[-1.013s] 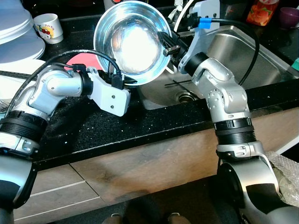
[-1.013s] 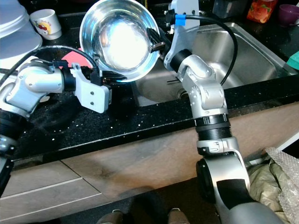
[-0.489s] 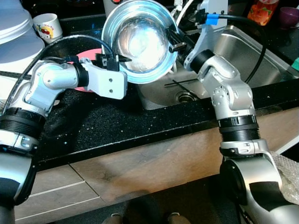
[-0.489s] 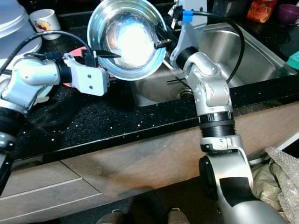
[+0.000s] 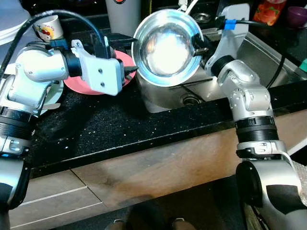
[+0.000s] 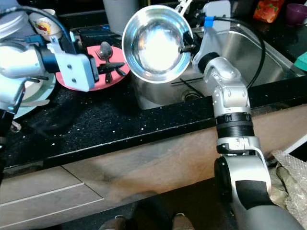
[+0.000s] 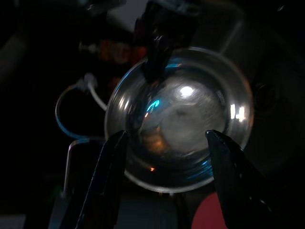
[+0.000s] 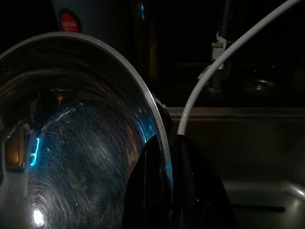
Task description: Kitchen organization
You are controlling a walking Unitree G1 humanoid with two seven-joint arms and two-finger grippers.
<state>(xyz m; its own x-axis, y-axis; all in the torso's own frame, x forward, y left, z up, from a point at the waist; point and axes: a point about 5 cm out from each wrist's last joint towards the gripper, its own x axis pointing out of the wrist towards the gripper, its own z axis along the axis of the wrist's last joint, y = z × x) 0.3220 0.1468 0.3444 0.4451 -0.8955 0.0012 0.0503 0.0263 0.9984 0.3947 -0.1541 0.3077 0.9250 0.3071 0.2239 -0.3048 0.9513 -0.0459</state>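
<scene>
On the left the left hand (image 6: pixel 109 68) hovers open over a pink plate (image 6: pixel 103 79) on the black tabletop (image 5: pixel 110 129), while the right hand (image 5: pixel 197 45) pinches a steel bowl (image 5: pixel 167 48) by its rim above the sink (image 6: pixel 249 52); that thin edge grip could slip.

This is a home kitchen. A black speckled stone worktop (image 5: pixel 110 129) runs over pale wooden drawer fronts (image 5: pixel 62 201), and a stainless steel sink (image 5: pixel 249 52) with a round drain (image 5: pixel 190 99) is set into it. Crockery stands about: a white mug with a red cartoon print (image 5: pixel 47 28), a round pink plate (image 6: pixel 103 79) carrying dark cutlery (a spoon among it), and a purple cup (image 5: pixel 297 14) near the back.
</scene>
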